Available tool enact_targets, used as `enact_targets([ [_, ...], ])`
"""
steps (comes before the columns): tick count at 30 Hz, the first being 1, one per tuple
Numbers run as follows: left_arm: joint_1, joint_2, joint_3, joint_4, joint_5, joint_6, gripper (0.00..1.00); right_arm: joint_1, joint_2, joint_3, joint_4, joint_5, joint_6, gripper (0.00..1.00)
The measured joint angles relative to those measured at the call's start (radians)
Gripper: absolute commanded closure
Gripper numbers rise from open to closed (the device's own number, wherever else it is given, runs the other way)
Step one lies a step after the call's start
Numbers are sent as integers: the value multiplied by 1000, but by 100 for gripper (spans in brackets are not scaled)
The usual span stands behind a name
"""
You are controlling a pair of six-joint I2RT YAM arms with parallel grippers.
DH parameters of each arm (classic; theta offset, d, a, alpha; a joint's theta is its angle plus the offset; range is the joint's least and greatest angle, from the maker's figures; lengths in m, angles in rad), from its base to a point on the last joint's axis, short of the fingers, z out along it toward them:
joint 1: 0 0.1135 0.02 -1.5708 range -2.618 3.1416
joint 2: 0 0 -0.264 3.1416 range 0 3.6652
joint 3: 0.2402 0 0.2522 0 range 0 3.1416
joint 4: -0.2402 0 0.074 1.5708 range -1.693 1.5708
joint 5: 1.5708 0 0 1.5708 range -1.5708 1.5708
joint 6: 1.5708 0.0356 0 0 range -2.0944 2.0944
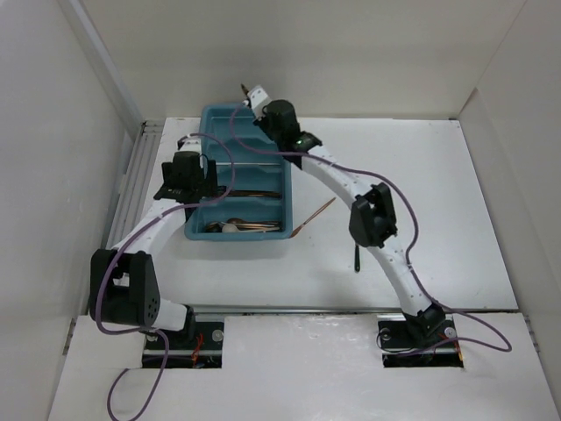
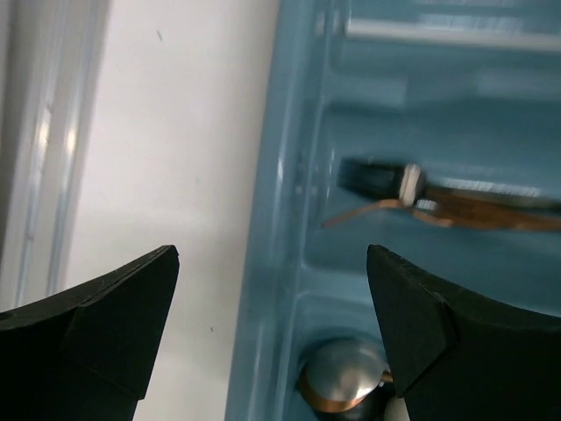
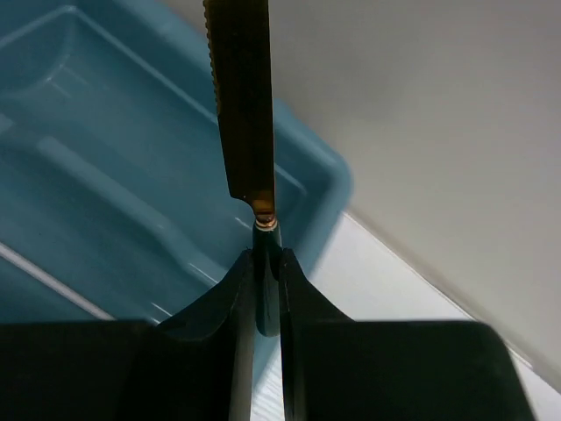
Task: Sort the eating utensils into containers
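Right gripper [image 3: 266,263], closed on the slim dark-green handle of a gold serrated knife [image 3: 244,105], which I hold above the far end of the teal-blue rectangular plastic cutlery tray [image 3: 88,132], near its corner. The fingers pinch only a short length of handle just behind the blade, and the whole blade projects ahead of them. I judge that so small a bite could let the knife pivot or slide out. A release this close to the rim could also leave it lying across the wall or outside on the white table [image 1: 421,175]. Left gripper [image 2: 272,263], wide open and holding nothing, hangs over the tray's left wall. A descent from here would likely strike that rim and shift the tray under my other hand. A purple cable [image 1: 230,162] loops across the compartments and might snag. One copper-coloured utensil [image 1: 316,215] lies on the table just beside the tray's near right corner, not yet sorted.
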Motion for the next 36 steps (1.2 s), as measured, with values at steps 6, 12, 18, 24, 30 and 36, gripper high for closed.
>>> enact_targets([
  [6, -1, 38, -51, -44, 12, -1, 12, 50, 217, 79, 203, 37, -48, 100],
  [12, -1, 39, -53, -44, 13, -2, 12, 32, 248, 78, 295, 64, -61, 100],
  [18, -1, 39, -53, -44, 13, -2, 12, 18, 247, 78, 361, 73, -66, 94],
  [24, -1, 39, -53, -44, 12, -1, 12, 19, 247, 78, 401, 61, -70, 47],
  [30, -1, 39, -53, -43, 12, 0, 10, 19, 248, 88, 404, 25, -74, 28],
  [36, -1, 38, -53, -43, 12, 0, 10, 22, 237, 93, 398, 23, -100, 0],
])
